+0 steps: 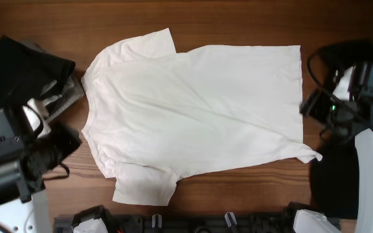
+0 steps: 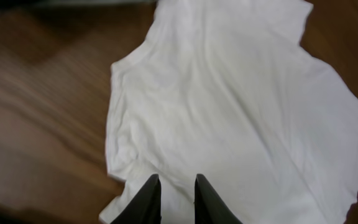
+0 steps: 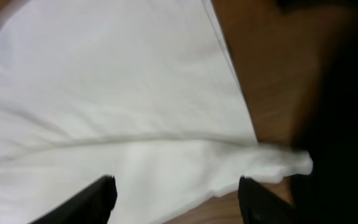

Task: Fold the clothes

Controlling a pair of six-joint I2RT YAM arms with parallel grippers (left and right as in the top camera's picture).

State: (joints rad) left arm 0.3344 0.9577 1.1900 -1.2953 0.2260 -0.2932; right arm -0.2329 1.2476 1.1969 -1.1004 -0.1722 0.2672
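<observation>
On table (image 1: 238,19), from overhead, saw white T-shirt (image 1: 193,110) spread flat, long axis running left arm to right arm. At left wrist, found left gripper (image 2: 178,200) narrowly parted, empty, over collar end (image 2: 126,202). At right wrist, found right gripper (image 3: 176,198) wide, empty, hem corner (image 3: 288,163) just ahead-right.
</observation>
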